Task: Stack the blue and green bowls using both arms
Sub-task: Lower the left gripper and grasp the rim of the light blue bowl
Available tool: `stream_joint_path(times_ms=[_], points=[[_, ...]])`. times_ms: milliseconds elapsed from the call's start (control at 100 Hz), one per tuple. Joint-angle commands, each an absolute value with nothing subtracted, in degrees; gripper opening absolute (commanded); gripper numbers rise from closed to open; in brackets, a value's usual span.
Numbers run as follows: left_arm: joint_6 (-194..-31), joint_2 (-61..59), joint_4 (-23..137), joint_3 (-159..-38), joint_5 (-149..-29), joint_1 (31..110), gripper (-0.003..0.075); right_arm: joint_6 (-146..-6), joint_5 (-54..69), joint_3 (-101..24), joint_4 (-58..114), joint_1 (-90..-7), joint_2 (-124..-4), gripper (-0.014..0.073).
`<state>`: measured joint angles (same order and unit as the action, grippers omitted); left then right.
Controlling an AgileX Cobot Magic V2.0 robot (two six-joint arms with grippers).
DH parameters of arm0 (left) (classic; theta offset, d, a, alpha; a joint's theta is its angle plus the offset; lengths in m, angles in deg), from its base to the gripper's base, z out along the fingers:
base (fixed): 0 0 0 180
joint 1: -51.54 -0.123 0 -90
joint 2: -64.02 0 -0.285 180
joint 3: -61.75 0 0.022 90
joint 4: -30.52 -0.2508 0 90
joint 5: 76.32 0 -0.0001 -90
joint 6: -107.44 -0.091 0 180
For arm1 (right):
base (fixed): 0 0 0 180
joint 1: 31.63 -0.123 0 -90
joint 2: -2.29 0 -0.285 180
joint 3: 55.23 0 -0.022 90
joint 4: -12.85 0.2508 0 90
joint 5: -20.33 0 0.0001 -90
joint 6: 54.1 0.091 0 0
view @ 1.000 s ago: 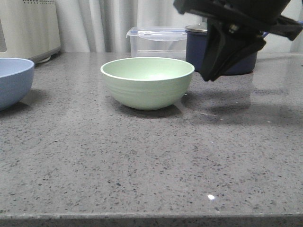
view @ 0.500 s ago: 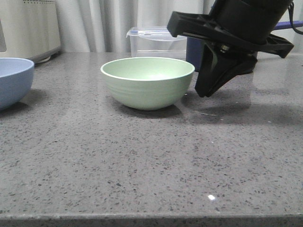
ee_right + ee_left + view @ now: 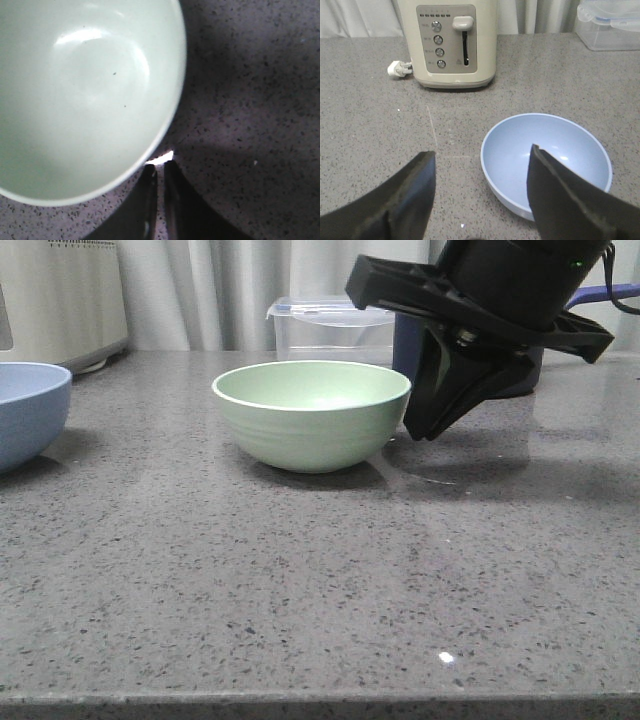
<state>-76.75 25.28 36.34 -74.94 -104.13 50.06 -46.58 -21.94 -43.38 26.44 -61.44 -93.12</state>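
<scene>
Right end effector (image 3: 418, 430), fingers nearly together, hangs just beside the green bowl (image 3: 311, 414) mid-desk; left end effector (image 3: 480, 200), spread apart, hovers over the blue bowl (image 3: 547, 160), so grasping likely comes next.

Light falls soft and even from above, leaving the bench (image 3: 300, 580) bright with one small glint near its front edge. The right hand (image 3: 425, 425) throws a broad dim shadow on the bench beneath and beside itself. In the right wrist view the green bowl (image 3: 85, 95) carries a pale glare and looks soft. The left hand (image 3: 480, 195) shows its close fingers blurred.
</scene>
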Motion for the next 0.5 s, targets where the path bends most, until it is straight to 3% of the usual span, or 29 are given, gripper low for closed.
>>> stream_joint_path(times_ms=[0,490], points=[[-76.2,22.9,37.0,-78.9,-103.3,50.1,0.0406,-47.1,-19.8,-44.8,27.3,-61.5,-91.2,0.0053],[-68.9,-4.6,36.7,-97.4,-122.1,50.1,0.0405,-47.1,-19.9,-44.8,27.3,-61.5,-91.2,0.0053]])
